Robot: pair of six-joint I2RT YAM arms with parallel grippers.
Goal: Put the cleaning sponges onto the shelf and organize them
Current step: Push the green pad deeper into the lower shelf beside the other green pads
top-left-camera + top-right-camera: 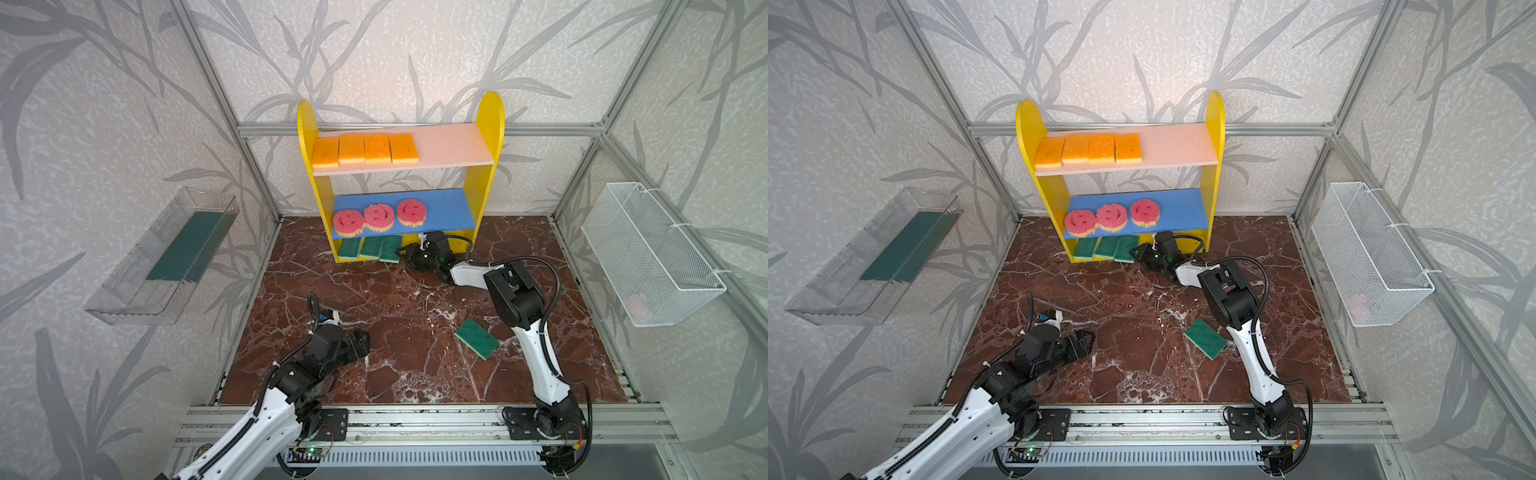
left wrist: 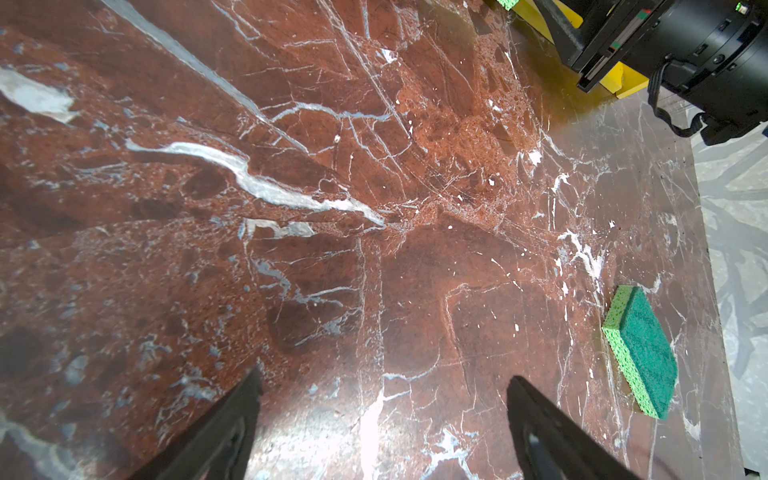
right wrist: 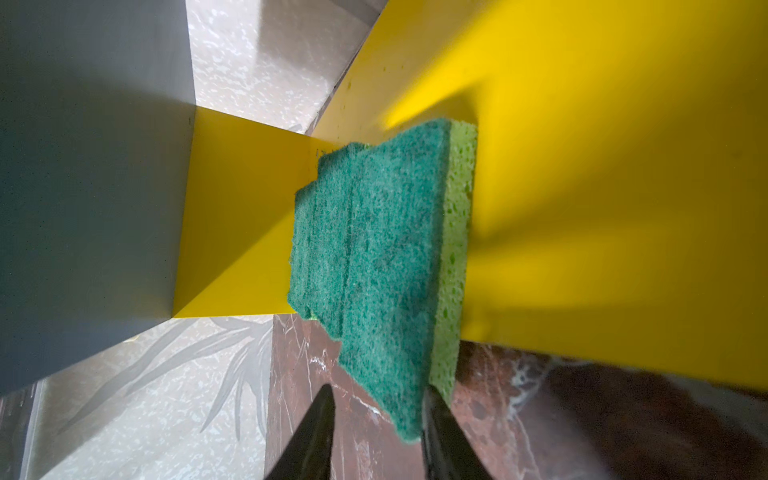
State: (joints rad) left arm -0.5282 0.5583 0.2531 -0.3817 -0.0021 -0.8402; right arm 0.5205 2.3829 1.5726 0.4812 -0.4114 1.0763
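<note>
Closest to you, at the front left of the marble table (image 1: pixel 374 291), your left gripper (image 2: pixel 384 378) hangs over bare stone with its jaws spread wide and nothing between them. Further in and to the right, beside the right arm, you have one loose green-topped sponge (image 1: pixel 477 337) lying flat on the table, scouring side up, well apart from both grippers.

Beyond that, your right gripper (image 3: pixel 379 390) reaches to the foot of the shelf (image 1: pixel 490 116). Its jaws are partly open around the near corner of the third green-topped sponge (image 3: pixel 386 257). In the right wrist view one finger (image 3: pixel 440 424) lies against the sponge's pale edge, while table shows between the other finger and the sponge, so you are not clamping it. That sponge sits on the yellow base (image 3: pixel 602 228) with its front end poking past the base's front edge. It lies just beside the middle green-topped sponge (image 1: pixel 371 248) and the left green-topped sponge (image 1: pixel 350 248).

Above them, the blue board (image 1: pixel 449 208) holds your three pink smiley sponges (image 1: pixel 379 217) in a row toward its left. Farthest, the pink board (image 1: pixel 453 143) carries four orange sponges (image 1: pixel 351 149) side by side at its left end.
</note>
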